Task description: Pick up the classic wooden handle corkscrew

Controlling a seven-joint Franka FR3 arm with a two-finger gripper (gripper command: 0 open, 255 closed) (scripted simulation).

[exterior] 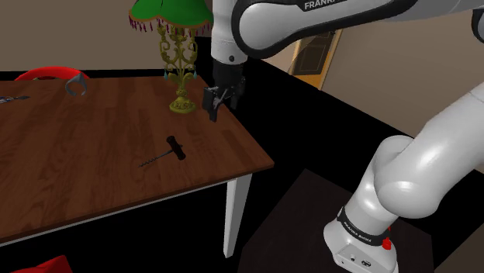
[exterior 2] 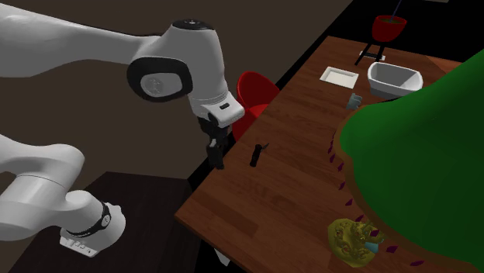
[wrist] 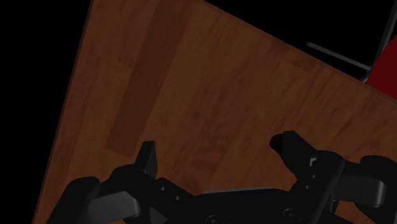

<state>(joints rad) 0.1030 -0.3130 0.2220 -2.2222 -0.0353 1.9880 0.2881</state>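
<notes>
Wooden bench [exterior: 77,155], lamp [exterior: 180,58] near one end. Corkscrew [exterior: 177,148] flat on it, dark handle. Pincer [exterior: 219,108] spread, above bench edge near corkscrew; holds nothing.

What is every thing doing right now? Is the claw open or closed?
Claw: open, holding nothing, above the table.
Corkscrew: lying flat on the table, untouched.
Lamp: standing upright.
White bowl: right way up.
</notes>
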